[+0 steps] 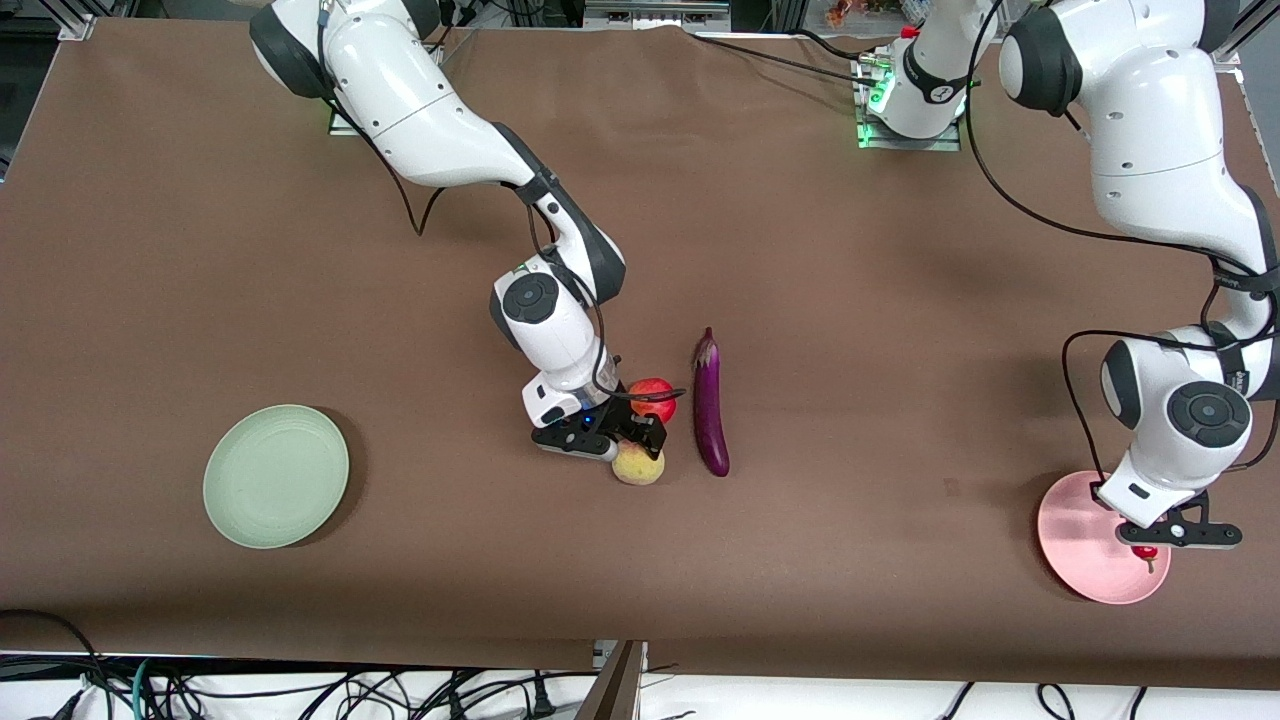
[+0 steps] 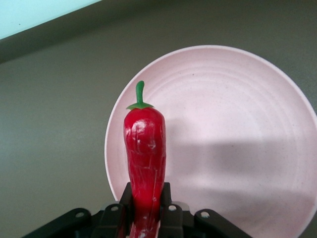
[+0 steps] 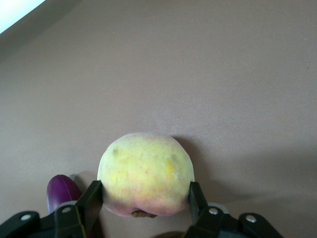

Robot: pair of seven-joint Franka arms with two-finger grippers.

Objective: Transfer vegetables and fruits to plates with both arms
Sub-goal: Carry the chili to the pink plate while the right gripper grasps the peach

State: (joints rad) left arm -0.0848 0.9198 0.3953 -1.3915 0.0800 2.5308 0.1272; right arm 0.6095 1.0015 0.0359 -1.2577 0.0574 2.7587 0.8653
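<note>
My right gripper (image 1: 634, 452) is shut on the yellowish-pink peach (image 1: 638, 466) at the table's middle; in the right wrist view its fingers (image 3: 95, 196) press both sides of the peach (image 3: 146, 173), low at the cloth. The red pomegranate-like fruit (image 1: 652, 397) lies just farther from the front camera, partly hidden by the gripper. The purple eggplant (image 1: 711, 405) lies beside them, toward the left arm's end. My left gripper (image 1: 1150, 549) is shut on the red chili pepper (image 2: 145, 148) and holds it over the pink plate (image 1: 1075, 530). The mint green plate (image 1: 276, 476) sits empty toward the right arm's end.
Brown cloth covers the whole table (image 1: 860, 300). Its front edge (image 1: 400, 662) runs just nearer the camera than both plates, with cables below. The eggplant's tip (image 3: 62, 191) shows beside my right gripper's finger in the right wrist view.
</note>
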